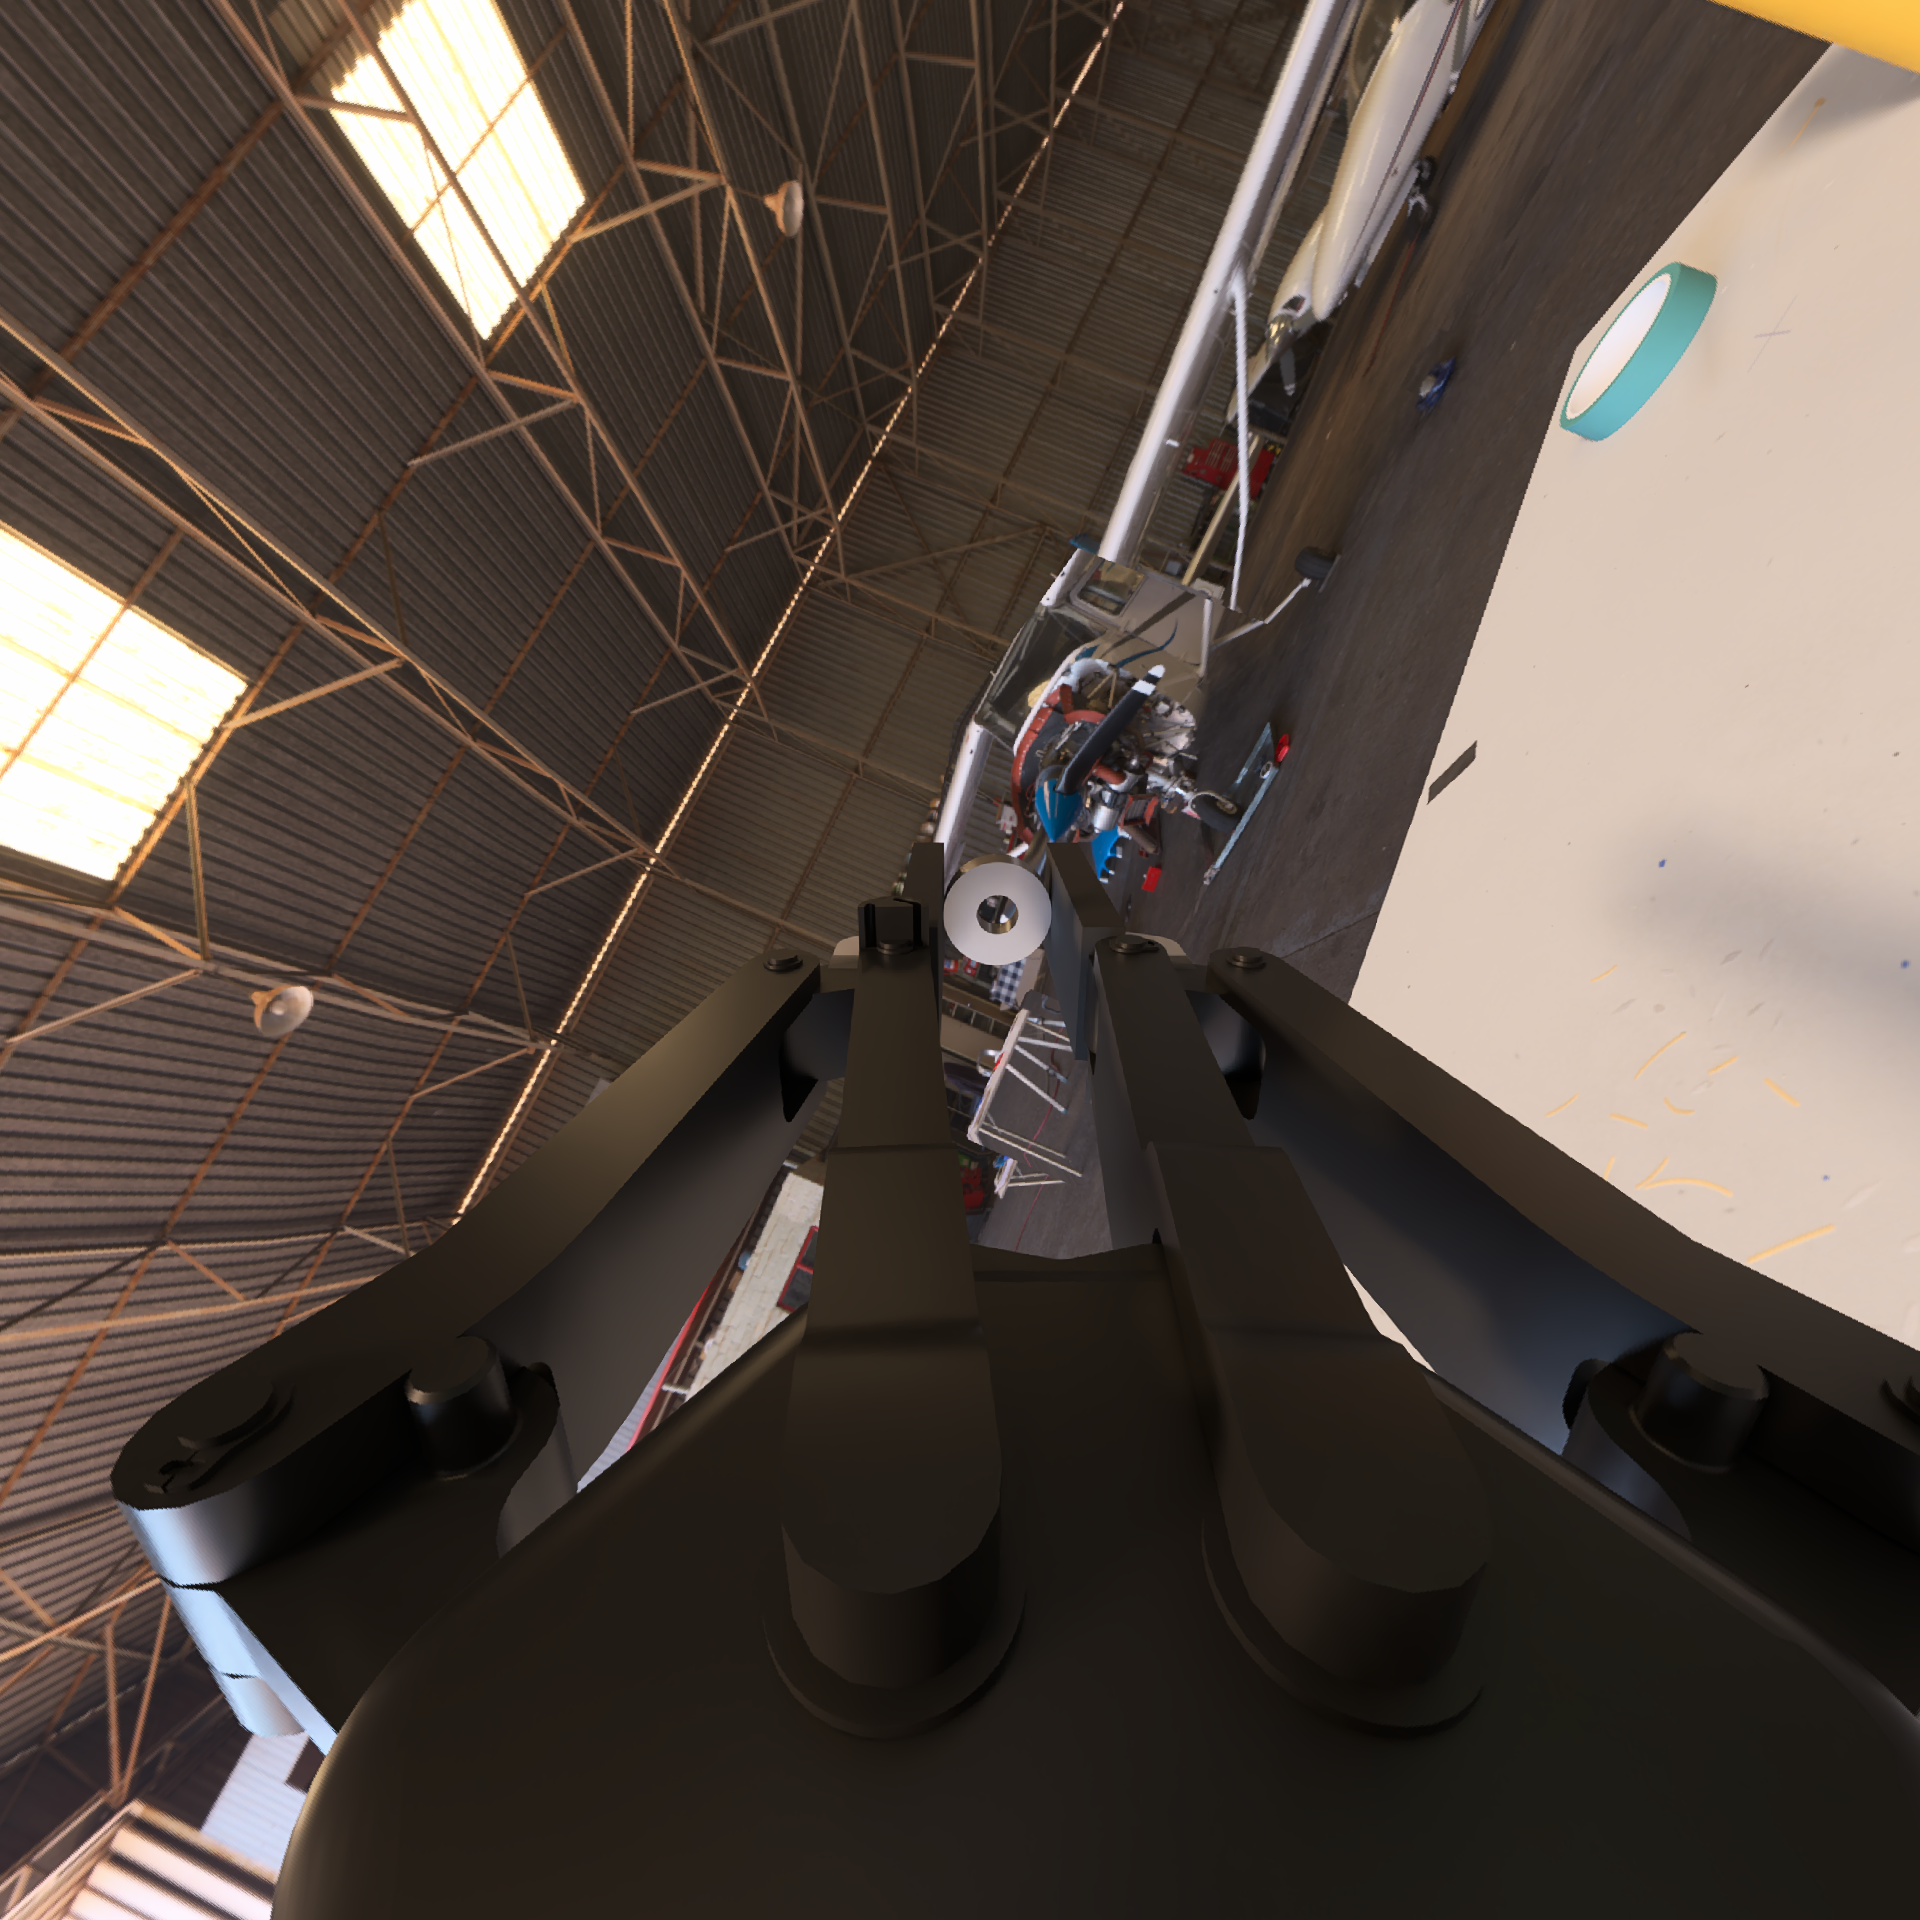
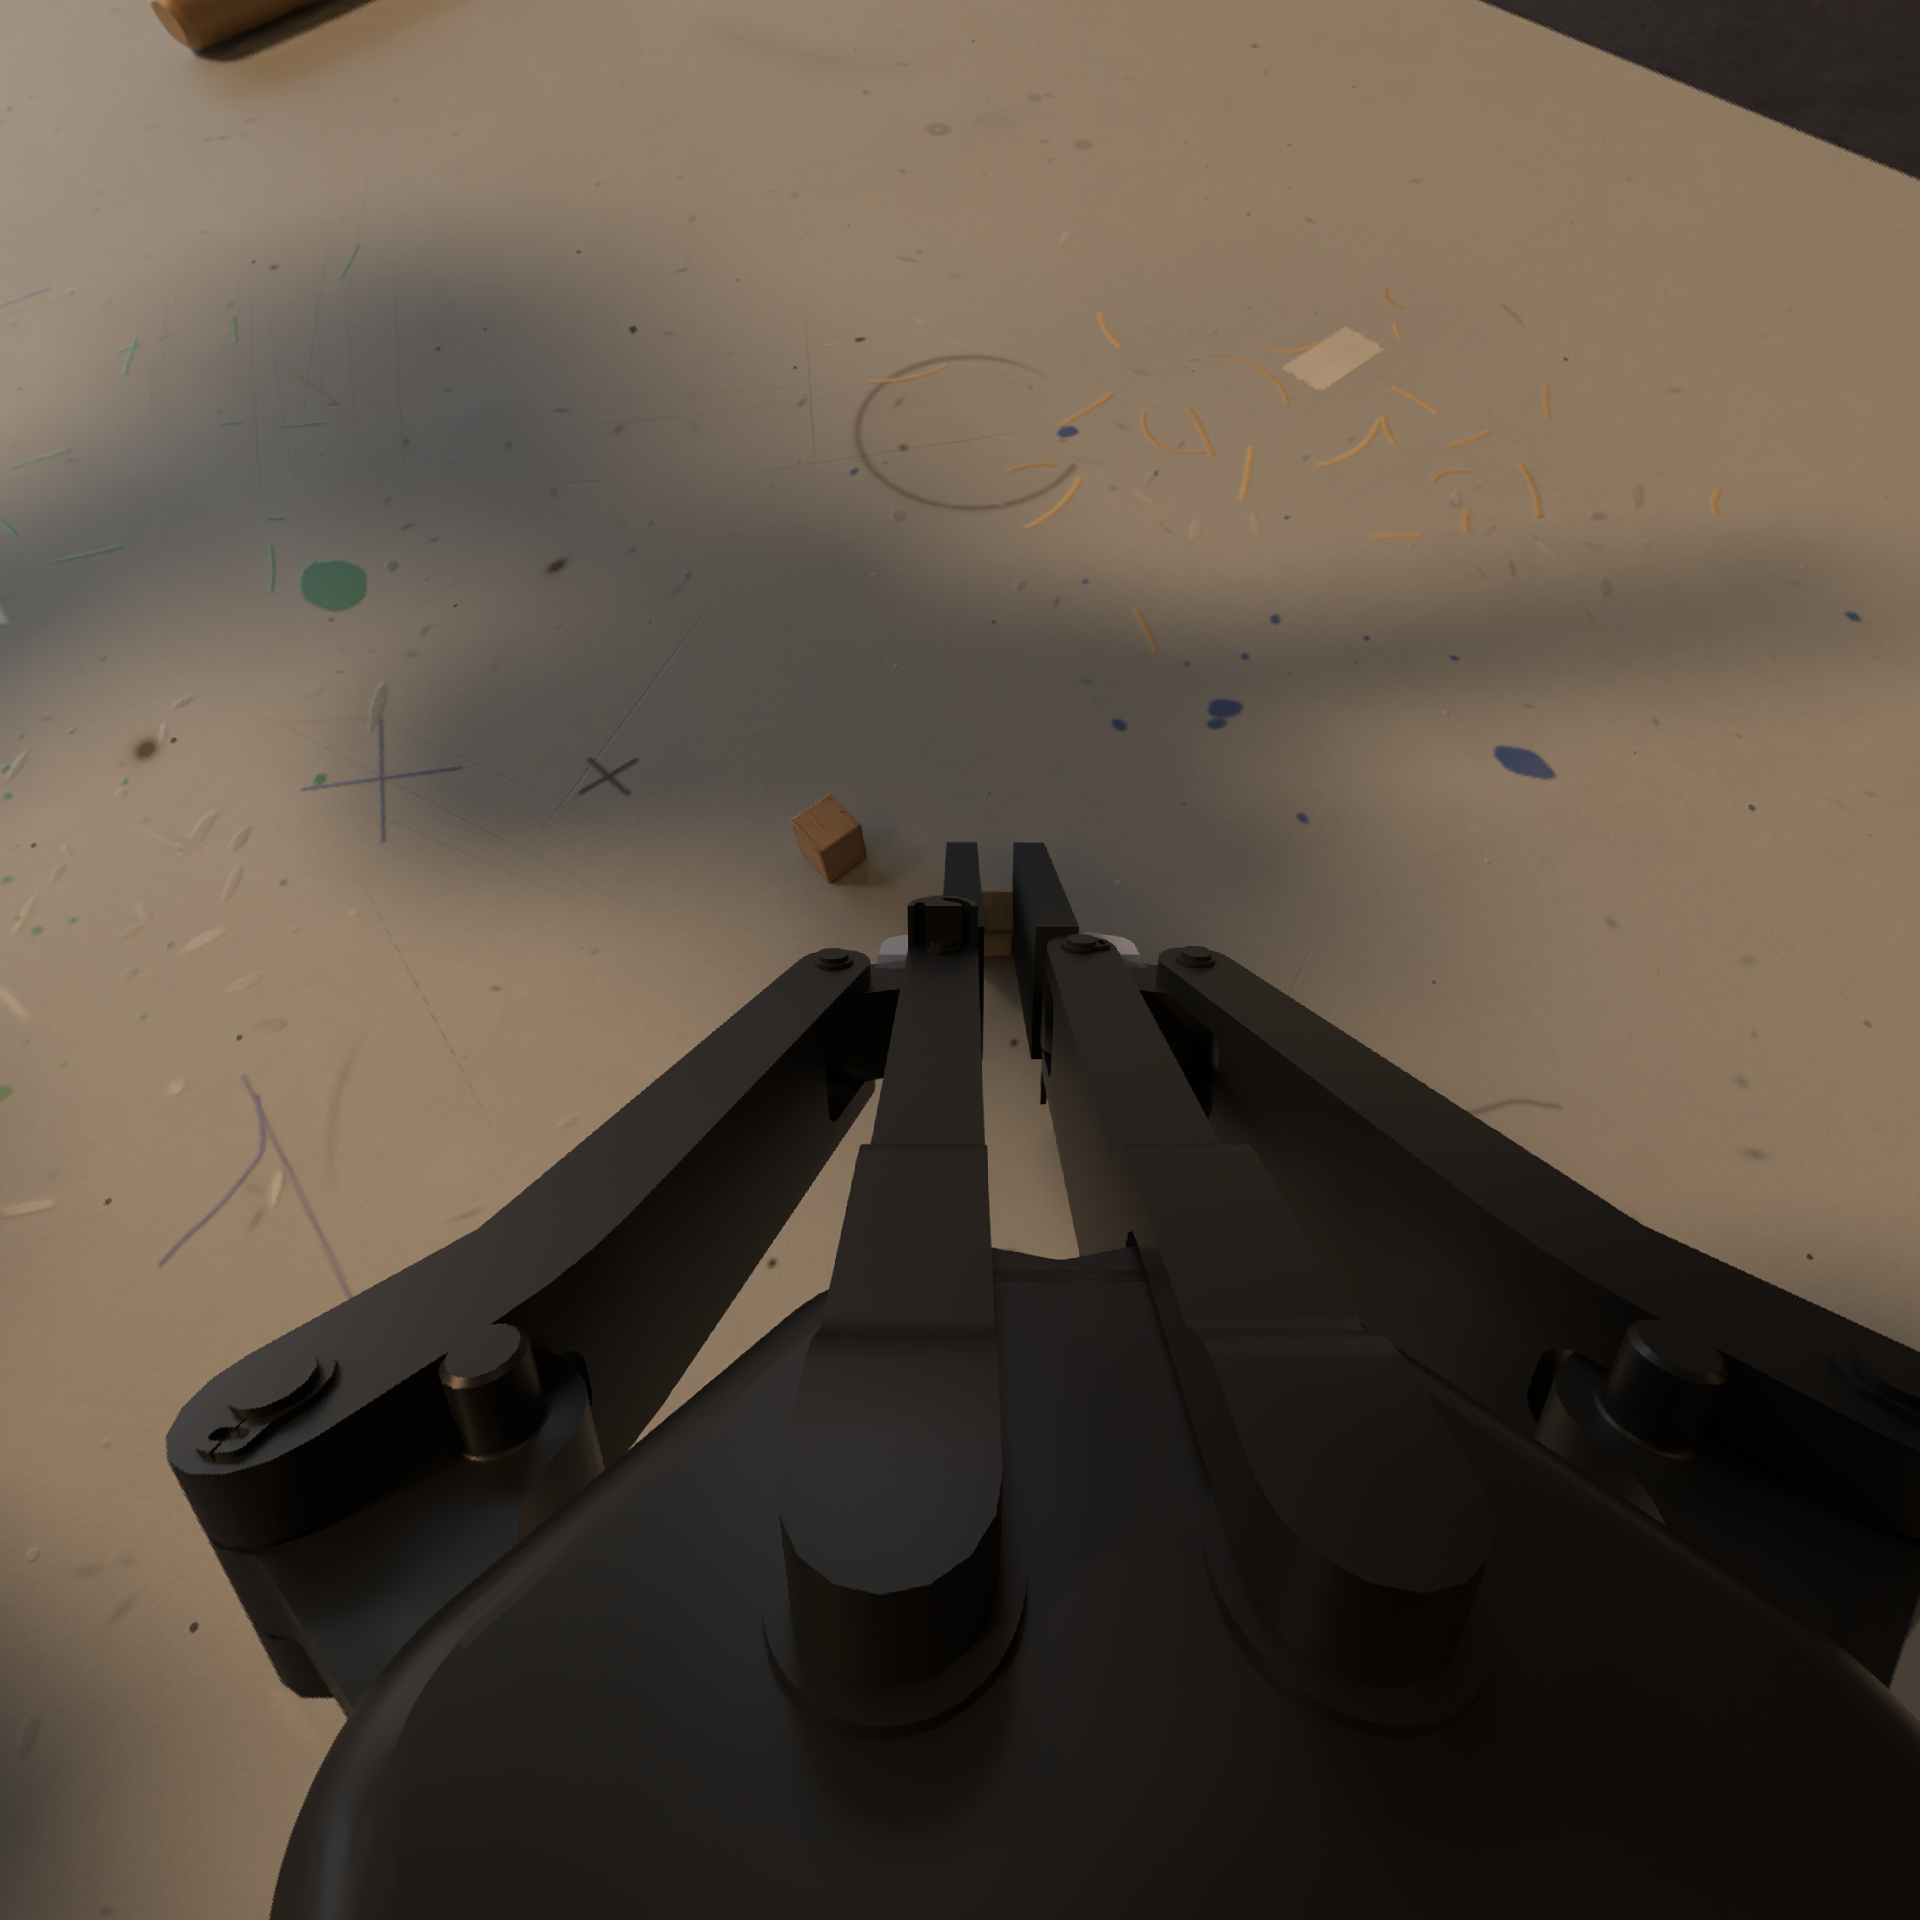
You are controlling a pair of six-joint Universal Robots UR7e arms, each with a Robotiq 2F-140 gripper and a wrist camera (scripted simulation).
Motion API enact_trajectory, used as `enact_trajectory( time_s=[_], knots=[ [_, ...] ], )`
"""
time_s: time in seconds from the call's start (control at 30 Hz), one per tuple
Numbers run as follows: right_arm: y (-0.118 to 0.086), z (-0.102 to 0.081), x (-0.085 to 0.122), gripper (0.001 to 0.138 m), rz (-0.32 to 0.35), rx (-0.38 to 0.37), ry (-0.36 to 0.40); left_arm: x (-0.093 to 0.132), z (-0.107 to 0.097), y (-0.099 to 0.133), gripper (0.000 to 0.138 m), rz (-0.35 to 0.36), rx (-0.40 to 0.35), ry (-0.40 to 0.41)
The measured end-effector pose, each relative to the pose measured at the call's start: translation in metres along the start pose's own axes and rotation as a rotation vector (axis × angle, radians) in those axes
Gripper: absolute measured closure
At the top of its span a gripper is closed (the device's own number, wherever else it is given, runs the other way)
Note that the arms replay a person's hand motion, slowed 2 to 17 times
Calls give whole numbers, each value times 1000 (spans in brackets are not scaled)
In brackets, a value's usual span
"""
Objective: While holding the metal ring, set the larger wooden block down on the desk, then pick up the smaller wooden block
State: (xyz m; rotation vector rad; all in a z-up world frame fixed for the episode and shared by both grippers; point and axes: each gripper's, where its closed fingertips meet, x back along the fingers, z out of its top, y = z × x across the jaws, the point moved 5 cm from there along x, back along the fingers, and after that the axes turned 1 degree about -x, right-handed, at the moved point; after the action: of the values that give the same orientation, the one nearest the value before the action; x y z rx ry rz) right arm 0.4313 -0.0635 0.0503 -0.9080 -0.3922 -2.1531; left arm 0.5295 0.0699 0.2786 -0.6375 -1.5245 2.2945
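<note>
One wooden block (image 2: 828, 837) lies just beside right claw (image 2: 995, 868)

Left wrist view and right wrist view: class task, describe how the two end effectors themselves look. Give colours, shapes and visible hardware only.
The left end effector and the right end effector look alike: matte black, with a rounded dark housing, two long curved outer links and two straighter inner bars tapering to flat, narrow fingertips. Round pivot pins and small screws mark the joints. A pale grey plate sits behind each fingertip hinge. No cables, stickers or markings show.

Shiny metal ring (image 1: 995, 916) — matt wooden block (image 2: 828, 836)
</note>
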Motion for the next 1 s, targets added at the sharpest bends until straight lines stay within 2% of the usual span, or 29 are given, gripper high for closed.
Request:
enact_trajectory(
  time_s=[0.27,0.47,0.77,0.9,1.0],
  knots=[
    [2,0,0,132,12,46,10,1,0,-1,113,0,4,6],
    [4,4,8,132,94,8,52,0,0,0,113,-6,9,9],
    [18,27,38,132,203,-3,111,-2,1,7,113,-31,-1,21],
    [25,40,56,132,241,24,122,-3,2,11,113,-47,-13,25],
    [34,50,70,132,240,50,118,-4,3,14,113,-58,-22,28]
  ],
)
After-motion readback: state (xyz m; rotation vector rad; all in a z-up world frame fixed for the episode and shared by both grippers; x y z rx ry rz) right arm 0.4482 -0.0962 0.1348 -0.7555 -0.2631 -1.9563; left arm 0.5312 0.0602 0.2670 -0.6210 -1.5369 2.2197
